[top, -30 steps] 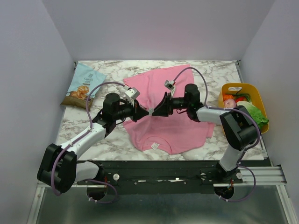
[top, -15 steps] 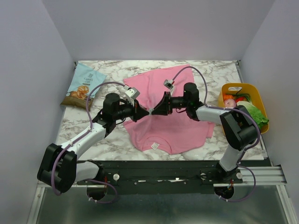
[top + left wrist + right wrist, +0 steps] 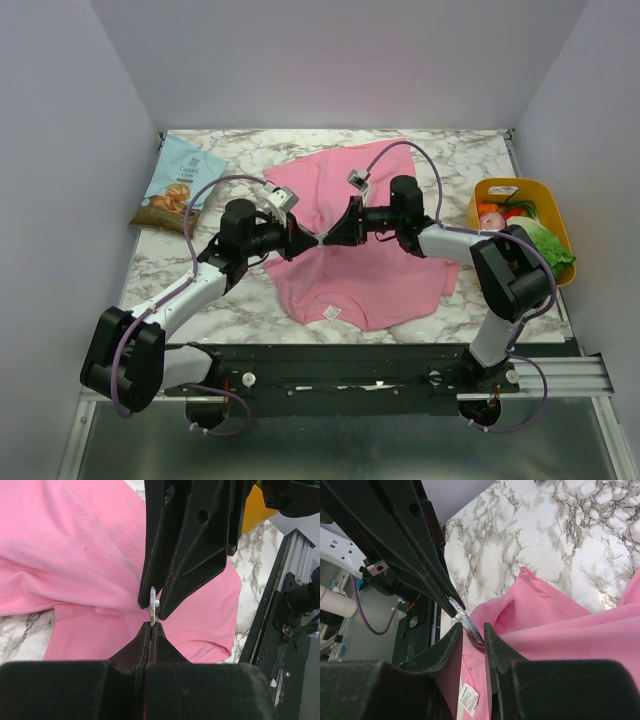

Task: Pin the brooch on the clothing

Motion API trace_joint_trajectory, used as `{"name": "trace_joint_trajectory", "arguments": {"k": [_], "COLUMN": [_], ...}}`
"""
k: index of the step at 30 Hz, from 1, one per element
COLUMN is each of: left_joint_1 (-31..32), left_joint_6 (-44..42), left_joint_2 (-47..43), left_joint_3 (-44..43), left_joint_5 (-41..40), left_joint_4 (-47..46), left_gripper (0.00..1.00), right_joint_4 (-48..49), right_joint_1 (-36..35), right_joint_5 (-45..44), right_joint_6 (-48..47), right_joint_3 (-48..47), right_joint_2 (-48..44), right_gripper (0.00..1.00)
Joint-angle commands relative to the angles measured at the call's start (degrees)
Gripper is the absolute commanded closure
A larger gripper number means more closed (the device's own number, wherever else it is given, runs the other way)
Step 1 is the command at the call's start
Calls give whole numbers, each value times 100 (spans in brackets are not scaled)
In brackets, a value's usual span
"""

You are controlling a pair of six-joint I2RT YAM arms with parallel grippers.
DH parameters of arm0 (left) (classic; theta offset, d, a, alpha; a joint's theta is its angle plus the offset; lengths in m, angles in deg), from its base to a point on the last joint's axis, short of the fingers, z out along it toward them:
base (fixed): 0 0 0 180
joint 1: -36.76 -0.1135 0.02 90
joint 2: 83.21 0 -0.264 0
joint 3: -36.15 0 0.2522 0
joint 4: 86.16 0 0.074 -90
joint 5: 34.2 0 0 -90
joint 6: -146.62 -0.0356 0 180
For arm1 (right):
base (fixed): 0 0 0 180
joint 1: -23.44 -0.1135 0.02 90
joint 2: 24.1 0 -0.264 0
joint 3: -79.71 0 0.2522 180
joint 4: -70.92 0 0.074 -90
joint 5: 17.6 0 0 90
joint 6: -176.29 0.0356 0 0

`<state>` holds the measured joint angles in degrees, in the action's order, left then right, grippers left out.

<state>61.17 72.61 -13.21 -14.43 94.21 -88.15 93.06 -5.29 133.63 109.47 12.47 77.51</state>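
Left arm (image 3: 190, 290), jaws closed on lower edge of brooch (image 3: 152, 597), holds it aloft over shirt (image 3: 380, 280) near counter (image 3: 470, 150) centre. Right arm (image 3: 445, 243), jaws slightly parted, straddles same disc.

Risk: tiny brooch slips between grips and drops into pink folds. Likely cause: mistimed release.

Snack bag (image 3: 180, 185), 10 o'clock: contents unseen. Yellow basket (image 3: 520, 185), 3 o'clock: lettuce (image 3: 548, 248), red-orange produce.

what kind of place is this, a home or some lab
Likely a robot lab test cell: plain walls box in a marble-patterned table, both arms are bolted to a metal frame, and a snack bag and yellow basket sit as props.
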Motion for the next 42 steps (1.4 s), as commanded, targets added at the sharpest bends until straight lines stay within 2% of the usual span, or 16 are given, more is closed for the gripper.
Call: {"name": "trace_joint_trajectory", "arguments": {"k": [1, 11, 21, 28, 35, 38, 42], "left_joint_1": [3, 12, 12, 3, 3, 3, 3], "left_joint_6": [71, 80, 97, 80, 18, 10, 10], "left_joint_2": [5, -48, -100, -153, -372, -522, -715], "left_joint_3": [-80, -89, -54, 34, 157, 245, 324], "left_joint_5": [210, 228, 237, 140, -369, -703, -1011], "left_joint_4": [-201, -157, -165, -157, 19, 107, 212], "left_gripper": [100, 100, 100, 100, 100, 100, 100], "right_joint_4": [-329, -522, -743, -733, -777, -821, -839], "right_joint_1": [-106, -133, -141, -133, -133, -133, -133], "right_joint_5": [-226, -393, -481, -507, -542, -569, -682], "right_joint_6": [-226, -235, -253, -270, -288, -296, -331], "right_joint_3": [-251, -339, -471, -436, -427, -436, -357], "right_joint_2": [105, 140, 202, 158, 114, 79, -44], "right_gripper": [73, 76, 85, 85, 85, 80, 60]}}
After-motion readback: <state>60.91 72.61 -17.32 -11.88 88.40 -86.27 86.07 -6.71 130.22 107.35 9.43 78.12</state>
